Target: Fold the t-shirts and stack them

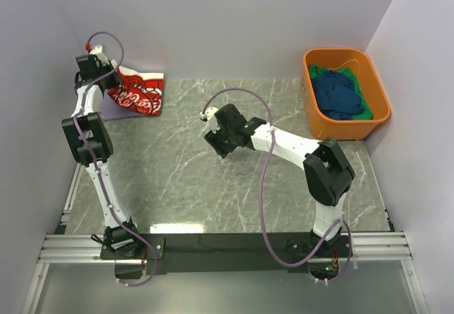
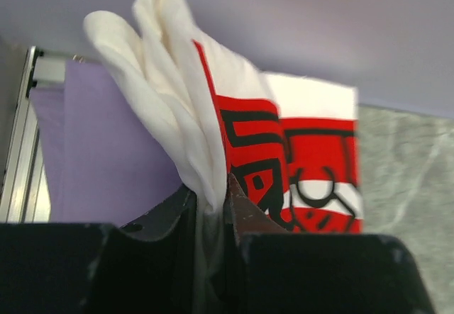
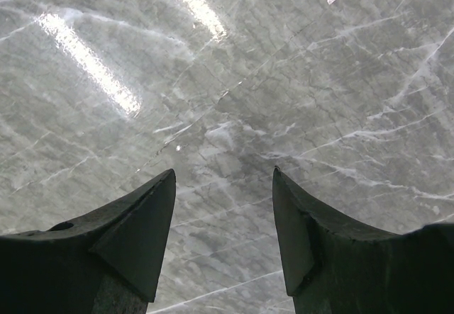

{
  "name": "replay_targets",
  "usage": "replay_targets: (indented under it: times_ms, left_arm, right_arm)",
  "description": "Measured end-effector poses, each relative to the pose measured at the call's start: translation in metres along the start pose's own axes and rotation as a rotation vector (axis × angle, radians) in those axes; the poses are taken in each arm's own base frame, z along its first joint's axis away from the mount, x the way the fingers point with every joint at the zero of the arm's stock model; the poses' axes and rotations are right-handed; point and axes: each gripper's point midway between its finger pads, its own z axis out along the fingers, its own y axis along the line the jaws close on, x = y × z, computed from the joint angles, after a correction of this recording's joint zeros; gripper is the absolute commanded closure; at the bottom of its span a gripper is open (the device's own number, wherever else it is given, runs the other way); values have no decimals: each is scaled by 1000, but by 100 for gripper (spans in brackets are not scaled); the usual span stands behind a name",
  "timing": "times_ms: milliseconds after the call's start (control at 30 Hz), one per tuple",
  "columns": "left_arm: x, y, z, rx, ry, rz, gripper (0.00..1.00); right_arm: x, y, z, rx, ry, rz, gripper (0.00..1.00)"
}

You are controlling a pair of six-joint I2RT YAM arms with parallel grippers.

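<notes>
The white shirt (image 1: 138, 91) has a big red part with white curly letters on it. It is folded up. The left gripper (image 2: 211, 199) pinches a fold of it and lifts that end. This shirt is far to the left of the orange tub (image 1: 347, 128). The lavender shirt (image 1: 112, 108) lies flat, partly under the white one. The dark blue shirt (image 1: 339, 94) sits crumpled inside the tub. The green shirt (image 1: 366, 113) is in there too, peeking out at the edges.
</notes>
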Motion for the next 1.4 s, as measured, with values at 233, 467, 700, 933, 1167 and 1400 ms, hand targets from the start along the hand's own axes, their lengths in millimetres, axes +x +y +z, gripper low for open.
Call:
replay_targets:
  times_ms: [233,467,700,933,1167,1400]
  left_arm:
    - [25,34,10,-44,39,19,95]
    - [29,53,11,-79,43,39,68]
    - [30,78,5,-169,53,105,44]
    - [18,84,-21,-218,63,181,47]
    - [-24,58,-49,-147,-18,203,67]
    - [-9,55,-42,-112,9,180,75]
  right_arm:
    - [1,2,0,-3,5,-4,36]
    - [1,4,0,-3,5,-13,34]
    - [2,2,0,4,9,-24,32]
    - [18,4,4,1,43,-27,31]
    - [18,2,2,-1,41,-22,34]
    - [23,-6,0,-19,52,16,36]
